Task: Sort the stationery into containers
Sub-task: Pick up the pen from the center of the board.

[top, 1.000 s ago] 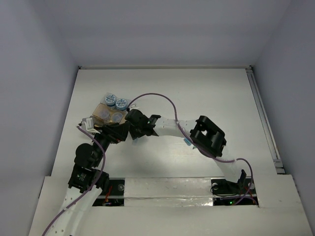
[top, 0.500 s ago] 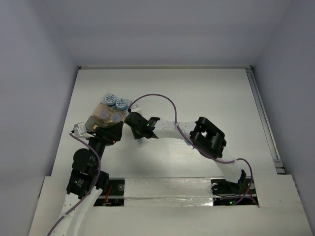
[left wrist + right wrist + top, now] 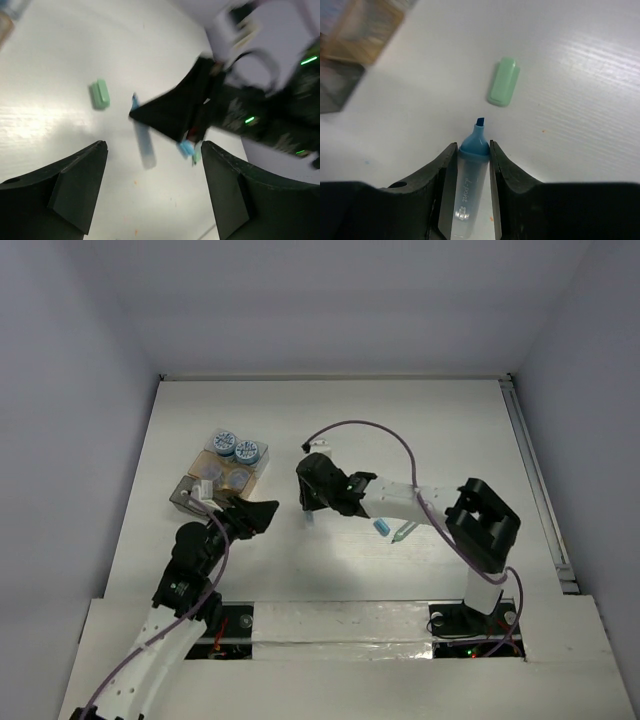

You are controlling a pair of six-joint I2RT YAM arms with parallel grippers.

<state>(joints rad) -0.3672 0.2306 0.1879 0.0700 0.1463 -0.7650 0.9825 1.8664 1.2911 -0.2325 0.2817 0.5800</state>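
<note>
Beside the green cap (image 3: pixel 503 82), the right gripper (image 3: pixel 472 150) clamps the blue highlighter (image 3: pixel 471 172) by its barrel, seemingly for carrying, while the left gripper (image 3: pixel 153 145) gapes empty.

Small grey lettering runs along the blue highlighter (image 3: pixel 471 172), too blurred to read with certainty.

A: Where do the boxes sit?
B: Left on the tabletop (image 3: pixel 420 420) — the nearer box (image 3: pixel 187 492) just beside the farther box (image 3: pixel 258 466), with round tubs (image 3: pixel 224 441) inside the farther one.
A: And the highlighter (image 3: pixel 470 175)?
B: Between the fingers of the right claw (image 3: pixel 471 146). A green cap (image 3: pixel 503 81) lies just beyond the tip, and two sticks (image 3: pixel 383 527) lie to the claw's right.
</note>
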